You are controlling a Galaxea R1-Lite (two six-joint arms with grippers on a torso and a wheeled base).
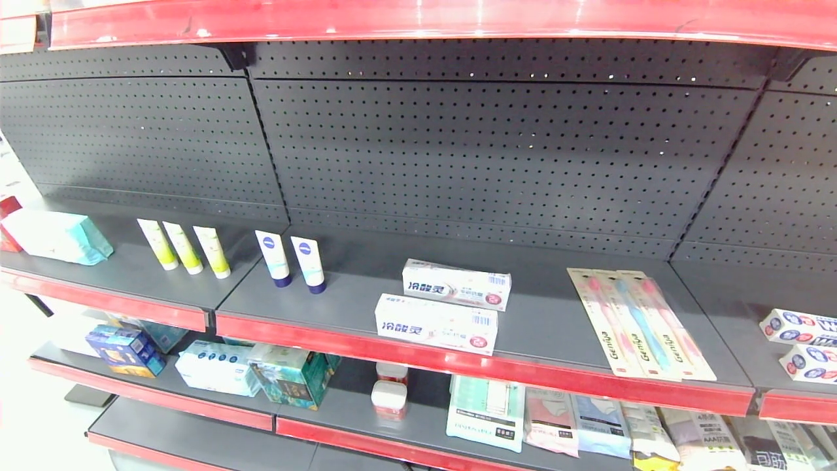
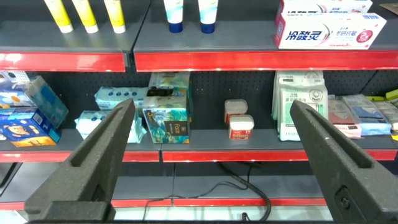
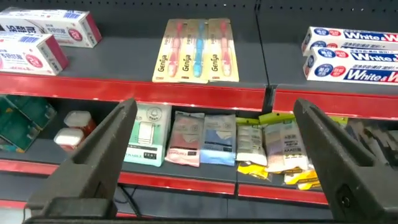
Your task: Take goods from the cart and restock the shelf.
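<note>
Wide-spread fingers of the left gripper and right gripper are hanging before the shelf, apart from all its goods. Two white toothpaste boxes with blue lettering are lying near the middle board's front edge. Three toothbrush packs are lying to their right, while blue-capped tubes and yellow tubes are sitting to their left.

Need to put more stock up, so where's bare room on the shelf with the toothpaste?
Bare shelf lies between the blue-capped tubes and the toothpaste boxes, and between those boxes and the toothbrush packs. The packets on the shelf below are crowded.
</note>
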